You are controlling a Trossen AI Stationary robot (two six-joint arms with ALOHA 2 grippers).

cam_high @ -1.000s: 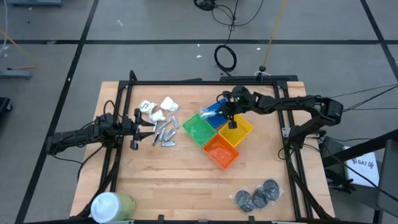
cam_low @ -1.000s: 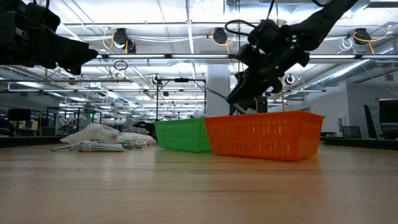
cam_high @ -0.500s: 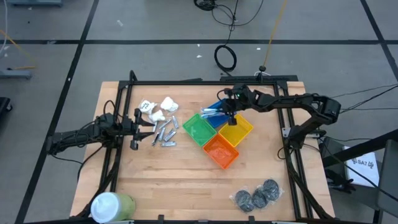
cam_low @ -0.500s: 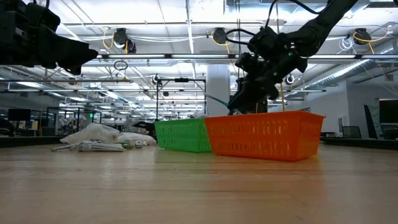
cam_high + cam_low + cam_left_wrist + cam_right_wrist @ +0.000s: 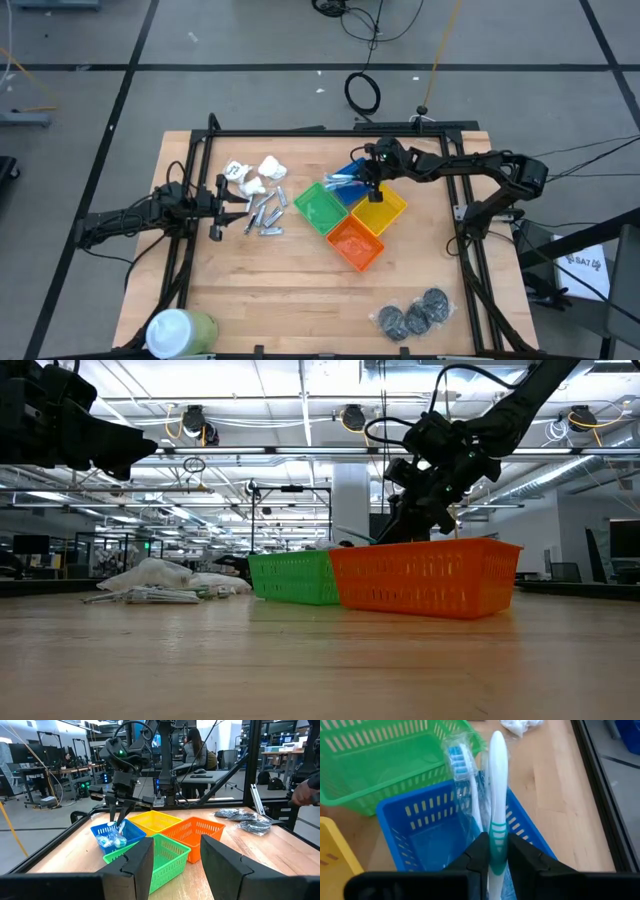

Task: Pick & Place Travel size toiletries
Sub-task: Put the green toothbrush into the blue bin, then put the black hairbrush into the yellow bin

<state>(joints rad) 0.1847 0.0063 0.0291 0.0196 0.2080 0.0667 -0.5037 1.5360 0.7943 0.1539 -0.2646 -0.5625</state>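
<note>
Thin white-and-teal plastic toothbrush [image 5: 497,795], pinched nearly level between the closed fingers of the right gripper [image 5: 494,851] directly above the square blue plastic bin [image 5: 427,832], which sits toward the worktop's far edge. A second, blue-bristled toothbrush in clear wrap [image 5: 462,785] leans inside that bin. Over the last second the right gripper [image 5: 371,180] has moved inward and lowered from above the bin's rim to over its interior; release into the blue bin is judged to be the step at hand.

The green [image 5: 318,205], yellow [image 5: 380,212] and orange [image 5: 355,243] plastic bins touch the blue one in a diamond. White lumpy packets [image 5: 255,175] and short silver metal pieces [image 5: 265,215] lie together near the left edge, just ahead of the waiting left gripper [image 5: 222,205], fingers apart. Dark grey round wads [image 5: 412,314] lie at the near right corner, a green-and-white cylinder [image 5: 178,330] at the near left corner. Legible writing: "SA7", off the worktop's right side.
</note>
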